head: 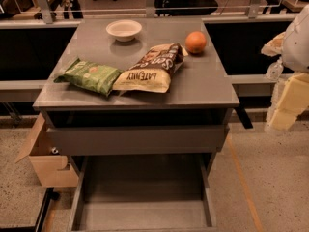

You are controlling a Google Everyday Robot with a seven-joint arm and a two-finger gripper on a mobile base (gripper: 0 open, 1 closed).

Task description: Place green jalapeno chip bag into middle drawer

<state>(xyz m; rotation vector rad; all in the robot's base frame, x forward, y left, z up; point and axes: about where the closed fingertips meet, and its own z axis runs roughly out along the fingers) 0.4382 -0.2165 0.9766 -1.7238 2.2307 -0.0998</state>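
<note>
The green jalapeno chip bag (89,75) lies flat on the left of the grey cabinet top (207,88), touching the larger tan-and-brown chip bag (150,67) to its right. The middle drawer (145,211) is pulled far out below, showing a bare grey floor and low side walls. My gripper (286,108) hangs at the right edge of the view, off the cabinet's right side and well away from the green bag, with nothing seen in it.
An orange (195,42) and a white bowl (124,30) sit at the back of the top. The upper drawer (135,139) with a plain grey front stands slightly out. A cardboard box (46,166) stands on the floor at left.
</note>
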